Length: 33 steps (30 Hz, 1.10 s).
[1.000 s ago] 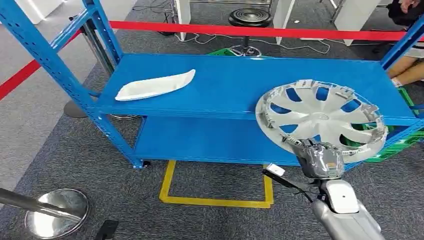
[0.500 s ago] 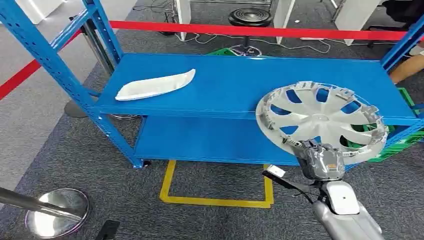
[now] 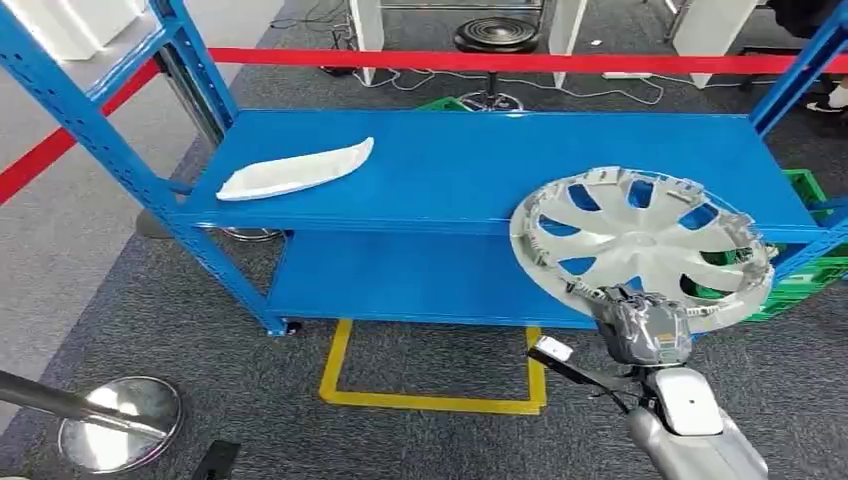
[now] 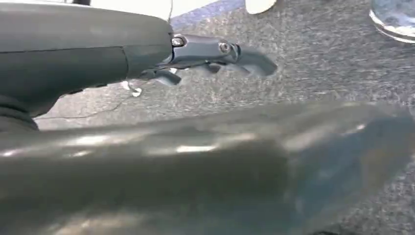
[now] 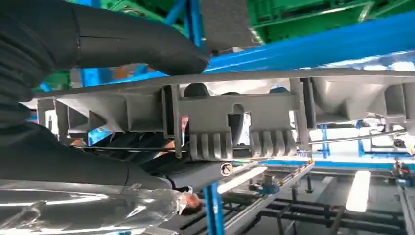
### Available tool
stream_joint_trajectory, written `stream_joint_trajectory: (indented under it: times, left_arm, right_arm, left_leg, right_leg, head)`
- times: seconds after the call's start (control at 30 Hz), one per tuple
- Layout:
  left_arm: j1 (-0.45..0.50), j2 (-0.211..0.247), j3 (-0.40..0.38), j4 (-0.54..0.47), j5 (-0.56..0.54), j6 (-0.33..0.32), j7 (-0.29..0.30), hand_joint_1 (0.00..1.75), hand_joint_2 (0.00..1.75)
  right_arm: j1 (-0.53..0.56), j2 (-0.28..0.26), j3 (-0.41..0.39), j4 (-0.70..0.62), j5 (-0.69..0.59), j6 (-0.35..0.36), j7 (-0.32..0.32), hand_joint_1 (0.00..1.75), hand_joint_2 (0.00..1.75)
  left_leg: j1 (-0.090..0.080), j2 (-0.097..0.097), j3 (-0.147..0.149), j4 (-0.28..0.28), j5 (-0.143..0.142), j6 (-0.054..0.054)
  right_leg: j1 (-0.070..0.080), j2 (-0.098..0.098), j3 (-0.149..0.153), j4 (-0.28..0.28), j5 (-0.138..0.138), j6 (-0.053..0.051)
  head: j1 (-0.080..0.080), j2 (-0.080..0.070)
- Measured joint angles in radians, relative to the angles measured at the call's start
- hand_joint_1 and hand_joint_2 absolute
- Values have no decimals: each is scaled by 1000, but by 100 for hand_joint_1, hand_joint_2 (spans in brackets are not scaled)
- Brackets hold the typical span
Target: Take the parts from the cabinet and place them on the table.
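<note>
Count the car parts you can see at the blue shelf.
2: a white trim piece lying on the top shelf, and a silver hubcap held by the right hand.

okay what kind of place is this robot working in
Probably a roped-off test or demo area in a workshop or lab. A blue metal shelving rack stands on grey carpet, red barrier tape on stanchions rings it, and the right hand holds a silver hubcap.
</note>
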Motion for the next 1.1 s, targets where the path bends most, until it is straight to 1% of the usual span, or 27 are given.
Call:
stream_joint_trajectory:
  times: [0.03,0.1,0.13,0.17,0.2,0.23,0.3,0.33,0.37,0.43,0.47,0.5,0.53,0.57,0.6,0.63,0.67,0.7,0.77,0.8,0.83,0.87,0.9,0.97,1.0,1.03,1.1]
  left_arm:
    - [0,4,1,0,8,0,0,0,0]
    - [-1,5,3,0,17,-2,0,0,0]
    - [-2,5,4,0,22,-2,0,0,0]
    - [-2,1,5,0,27,-2,-2,0,0]
    - [-5,0,6,0,28,-3,-3,0,0]
    - [-8,2,7,0,29,-3,-4,0,0]
    - [-14,-3,11,0,31,-3,-6,0,0]
    - [-15,-6,11,0,31,-3,-7,0,0]
    - [-15,-8,12,0,31,-3,-8,0,0]
    - [-15,-12,13,0,33,-3,-8,0,0]
    - [-15,-10,14,0,33,-3,-9,0,0]
    - [-15,4,15,-2,33,-3,-9,0,0]
    - [-13,-5,15,-1,33,-3,-9,0,0]
    - [-11,-5,16,-1,33,-3,-9,0,0]
    - [-9,-3,18,-1,33,-3,-9,0,0]
    - [-5,0,19,-1,33,-2,-9,0,0]
    - [-1,-3,20,0,33,-2,-9,0,0]
    - [-1,-3,20,0,32,-3,-9,0,0]
    - [-2,-2,21,0,31,-2,-9,0,0]
    - [-4,-2,21,0,29,-2,-9,0,0]
    - [-5,-2,21,0,28,-2,-9,0,0]
    - [-6,-3,21,0,27,-1,-9,0,0]
    - [-7,-4,21,0,26,-1,-9,0,0]
    - [-9,-5,21,0,26,0,-9,0,0]
    - [-12,-2,21,-1,26,1,-9,0,0]
    - [-15,-4,21,-2,26,1,-10,0,0]
    - [-18,-6,21,-1,25,8,-10,0,0]
  right_arm:
    - [1,0,-1,0,-4,0,1,175,175]
    - [0,2,-1,0,-5,0,0,175,175]
    - [1,2,-1,-3,-10,0,0,175,175]
    - [3,1,-1,-4,-11,0,0,175,175]
    - [2,1,-2,-3,-11,0,0,175,175]
    - [0,1,-2,-3,-11,0,-2,175,175]
    - [1,-1,-2,-3,-12,0,-3,175,175]
    - [3,-3,-3,-3,-12,0,-4,175,175]
    - [4,-3,-3,-3,-13,0,-4,175,175]
    - [3,-4,-3,-3,-13,0,-4,175,175]
    - [1,-4,-3,-2,-13,0,-4,175,175]
    - [2,0,-1,-1,-13,0,-4,175,175]
    - [-1,-1,-1,-1,-12,0,-5,175,175]
    - [-3,-2,-2,0,-12,0,-5,175,175]
    - [0,-1,-2,0,-14,0,-4,175,175]
    - [2,-1,-2,0,-13,0,-5,175,175]
    - [-1,-1,-2,-1,-14,0,-5,175,175]
    - [3,-1,-3,-1,-17,0,-3,175,175]
    - [1,-2,-5,-2,-23,0,-3,175,175]
    - [1,-2,-6,-2,-23,0,-4,175,175]
    - [2,-2,-6,-2,-23,0,-4,175,175]
    - [2,-2,-6,-2,-23,0,-4,175,175]
    - [2,-2,-5,-2,-23,0,-4,175,175]
    - [2,-2,-5,-2,-23,0,-3,175,175]
    - [2,-1,-5,-2,-23,0,-3,175,175]
    - [1,-2,-6,-2,-24,0,-3,175,175]
    - [0,-2,-7,-2,-23,0,-1,175,175]
  left_leg:
    - [0,0,-4,0,-2,4]
    - [-8,0,4,-3,4,3]
    - [-13,0,31,-46,39,22]
    - [2,1,79,-143,59,42]
    - [5,4,87,-155,74,45]
    - [11,6,88,-166,79,48]
    - [21,9,78,-161,76,26]
    - [31,9,69,-154,76,11]
    - [42,9,60,-144,76,-4]
    - [74,9,27,-101,68,-45]
    - [88,8,5,-66,58,-70]
    - [80,2,-12,-51,55,-83]
    - [77,-5,-24,-24,50,-94]
    - [77,-9,-34,-9,52,-101]
    - [75,-9,-38,-9,56,-106]
    - [74,-9,-39,-8,59,-112]
    - [73,-7,-43,2,39,-111]
    - [73,2,-56,48,-21,-100]
    - [59,9,-97,214,-150,-87]
    - [49,9,-114,296,-198,-76]
    - [39,9,-116,345,-223,-63]
    - [26,9,-98,351,-221,-46]
    - [14,8,-65,323,-205,-25]
    - [-15,6,48,190,-164,27]
    - [-34,4,117,107,-176,52]
    - [-49,5,170,32,-199,64]
    - [-46,9,160,15,-188,32]
  right_leg:
    - [-11,0,-2,-4,2,2]
    - [-21,1,0,-20,19,17]
    - [-21,5,16,-53,36,23]
    - [-14,0,8,-46,23,12]
    - [-6,-2,-3,-27,-7,11]
    - [-5,-2,-25,27,-44,16]
    - [-13,-3,-77,156,-106,33]
    - [-17,-4,-89,191,-111,42]
    - [-22,-5,-75,176,-92,54]
    - [-43,-11,12,30,-16,89]
    - [-45,-11,34,-19,-29,118]
    - [-36,-1,10,40,-21,125]
    - [-43,3,-15,68,-18,92]
    - [-47,3,-27,75,-39,57]
    - [-52,2,-40,89,-34,40]
    - [-55,1,-57,103,-32,38]
    - [-49,3,-75,104,-22,27]
    - [-47,4,-85,105,-13,18]
    - [-35,3,-99,89,15,16]
    - [-27,1,-106,83,28,12]
    - [-19,-2,-115,78,38,8]
    - [-8,-3,-125,74,49,1]
    - [1,-3,-135,71,59,-6]
    - [20,-2,-150,58,83,-16]
    - [17,-3,-151,52,96,-17]
    - [29,-1,-155,45,102,-17]
    - [28,-6,-159,31,130,-16]
  head:
    - [0,0]
    - [-3,0]
    - [-6,0]
    - [-10,0]
    - [-6,0]
    - [-7,0]
    - [-8,0]
    - [-6,0]
    - [-7,0]
    - [-7,0]
    - [-6,0]
    - [0,0]
    - [9,0]
    - [4,0]
    - [-11,0]
    - [-12,0]
    - [-16,0]
    - [-32,0]
    - [-38,0]
    - [-40,0]
    - [-39,0]
    - [-40,0]
    - [-39,0]
    - [-39,0]
    - [-37,0]
    - [-39,0]
    - [-41,0]
